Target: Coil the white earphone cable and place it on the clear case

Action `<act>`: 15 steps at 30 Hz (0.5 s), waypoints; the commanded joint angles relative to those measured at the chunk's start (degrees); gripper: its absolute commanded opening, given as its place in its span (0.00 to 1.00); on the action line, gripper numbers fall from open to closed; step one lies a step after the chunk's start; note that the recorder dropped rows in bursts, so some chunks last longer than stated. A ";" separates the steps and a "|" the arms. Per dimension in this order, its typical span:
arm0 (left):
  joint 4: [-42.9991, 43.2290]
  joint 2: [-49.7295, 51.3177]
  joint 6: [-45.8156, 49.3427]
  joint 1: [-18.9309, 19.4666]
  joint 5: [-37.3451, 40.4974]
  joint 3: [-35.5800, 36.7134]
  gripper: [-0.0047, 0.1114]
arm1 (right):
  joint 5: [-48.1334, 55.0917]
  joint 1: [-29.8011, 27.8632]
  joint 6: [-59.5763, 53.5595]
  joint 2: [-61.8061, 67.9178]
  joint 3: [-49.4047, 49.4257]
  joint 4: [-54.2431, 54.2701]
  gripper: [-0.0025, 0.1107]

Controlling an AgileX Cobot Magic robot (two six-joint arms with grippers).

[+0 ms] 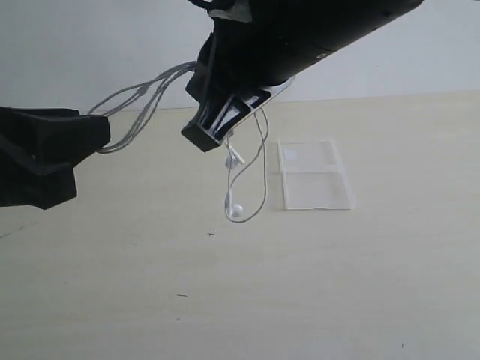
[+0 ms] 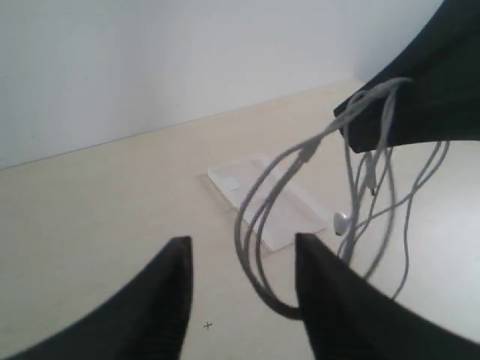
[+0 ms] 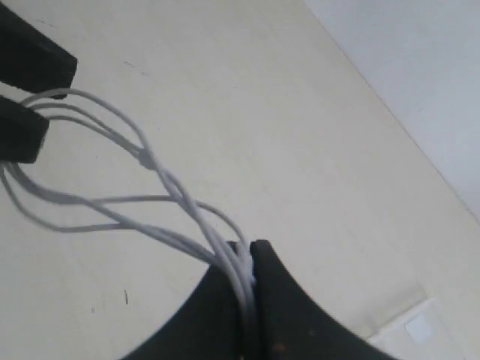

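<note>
Case [image 3: 414,330] fully in frame; cable [image 3: 147,160] hidden inside right pincer [image 3: 247,246]

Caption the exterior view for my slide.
Right gripper clamps the looped white earphone cable in mid-air, earbuds dangling, loops reaching the open left gripper; the clear case lies on the table.
</note>
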 commanded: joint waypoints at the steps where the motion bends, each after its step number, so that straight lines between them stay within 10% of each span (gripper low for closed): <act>1: -1.08 -0.46 0.22 0.16 0.34 -0.40 0.58 | 1.43 -0.32 0.46 -0.09 -0.32 -3.34 0.02; 15: -1.58 -0.76 0.10 0.16 -0.70 -1.42 0.55 | 8.86 -0.32 22.74 3.62 -0.32 -32.18 0.02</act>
